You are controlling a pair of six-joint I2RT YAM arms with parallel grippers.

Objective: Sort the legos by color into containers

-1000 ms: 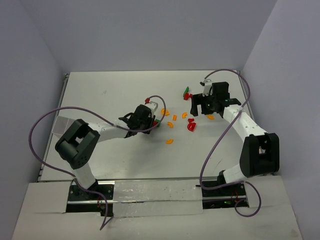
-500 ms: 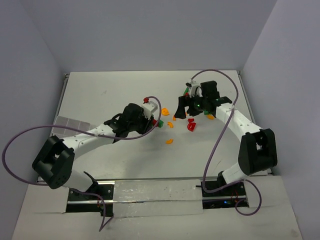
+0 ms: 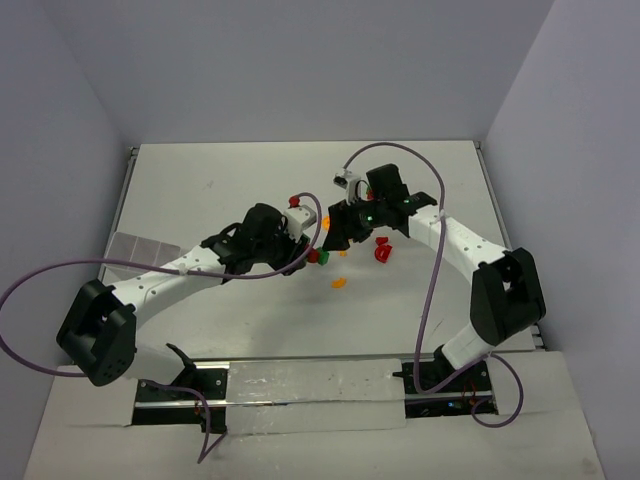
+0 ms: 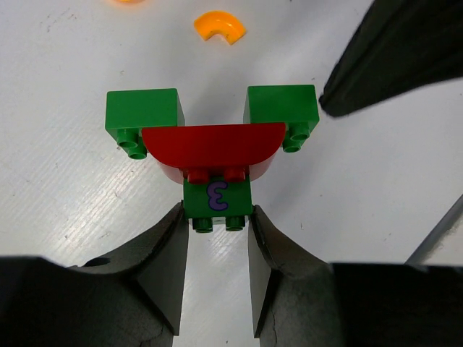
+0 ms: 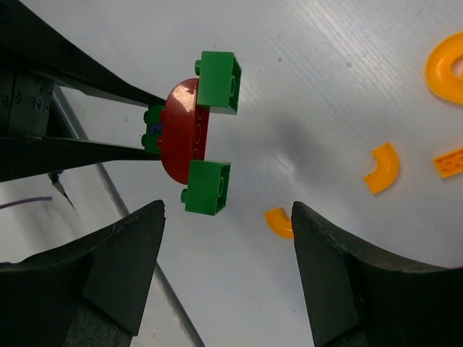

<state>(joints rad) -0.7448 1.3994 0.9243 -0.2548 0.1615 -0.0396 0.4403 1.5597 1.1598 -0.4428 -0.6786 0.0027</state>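
I find the left gripper (image 4: 215, 235) clamped on the numbered green plastic block (image 4: 217, 196) beneath a red half-disc brick (image 4: 213, 144). The right gripper (image 5: 226, 231), jaws parted, meets that brick end-on, with the outer green block (image 5: 206, 188) just ahead.

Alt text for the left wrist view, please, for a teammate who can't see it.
The left end effector grips a green plastic lego block marked with a purple 3, stuck to a red plastic half-disc carrying two more green blocks. An orange curved plastic piece lies on the white table beyond.
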